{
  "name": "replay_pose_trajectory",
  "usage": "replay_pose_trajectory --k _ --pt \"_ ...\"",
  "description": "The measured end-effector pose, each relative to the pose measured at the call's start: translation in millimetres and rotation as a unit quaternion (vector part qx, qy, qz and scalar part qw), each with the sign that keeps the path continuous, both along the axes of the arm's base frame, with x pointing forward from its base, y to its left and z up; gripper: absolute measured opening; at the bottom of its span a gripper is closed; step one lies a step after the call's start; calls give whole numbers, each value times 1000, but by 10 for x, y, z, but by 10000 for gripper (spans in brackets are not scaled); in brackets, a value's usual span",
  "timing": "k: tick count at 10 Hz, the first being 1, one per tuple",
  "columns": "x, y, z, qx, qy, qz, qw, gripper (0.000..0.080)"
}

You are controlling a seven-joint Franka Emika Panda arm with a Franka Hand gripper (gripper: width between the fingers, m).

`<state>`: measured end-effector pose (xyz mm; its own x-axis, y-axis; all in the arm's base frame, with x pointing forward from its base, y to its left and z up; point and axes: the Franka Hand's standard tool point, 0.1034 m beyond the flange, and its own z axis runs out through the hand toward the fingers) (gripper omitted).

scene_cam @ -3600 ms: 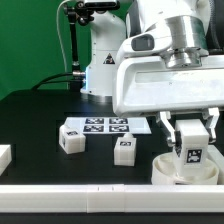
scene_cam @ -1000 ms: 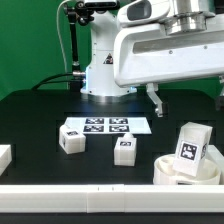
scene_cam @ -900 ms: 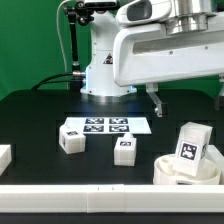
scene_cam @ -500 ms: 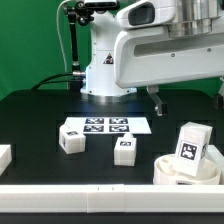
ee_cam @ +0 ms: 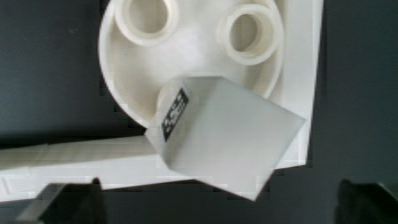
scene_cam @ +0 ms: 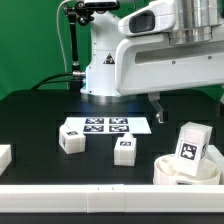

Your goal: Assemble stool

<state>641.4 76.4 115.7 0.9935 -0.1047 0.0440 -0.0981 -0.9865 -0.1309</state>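
The round white seat disc (scene_cam: 172, 172) lies at the front on the exterior view's right. One chunky white leg (scene_cam: 190, 143) stands in it, tilted, its tag facing the camera. Two more tagged legs (scene_cam: 70, 138) (scene_cam: 124, 150) rest loose on the black table. My gripper (scene_cam: 190, 112) hangs well above the seat, open and holding nothing; only one finger (scene_cam: 157, 106) shows clearly. In the wrist view the seat disc (ee_cam: 178, 55) shows round holes, the leg (ee_cam: 231, 135) leans over its rim, and both fingertips (ee_cam: 63, 205) stand wide apart below it.
The marker board (scene_cam: 105, 126) lies flat behind the loose legs. A plain white block (scene_cam: 4, 155) sits at the exterior view's left edge. A white rail (scene_cam: 90, 190) runs along the table's front, with the seat close against it. The robot base (scene_cam: 100, 70) stands behind.
A few seconds ago the gripper was down around the leg in the seat; it has since let go and risen. In the last second the arm hardly moved sideways.
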Motion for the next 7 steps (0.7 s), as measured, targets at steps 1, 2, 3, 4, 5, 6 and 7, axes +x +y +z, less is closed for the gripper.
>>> replay_pose_trajectory --k 1,2,3,4,5,6,7 --pt "2 -11 2 0 0 -13 1000 649" --pt "1 -39 11 3 6 -77 997 649" --pt "-2 -48 23 7 17 -159 987 649" --pt "-4 -39 18 18 31 -254 967 649" --pt "-4 -33 14 20 33 -270 962 649" --pt "-6 -25 10 21 36 -288 957 649" --pt "-7 -13 7 25 41 -324 945 649"
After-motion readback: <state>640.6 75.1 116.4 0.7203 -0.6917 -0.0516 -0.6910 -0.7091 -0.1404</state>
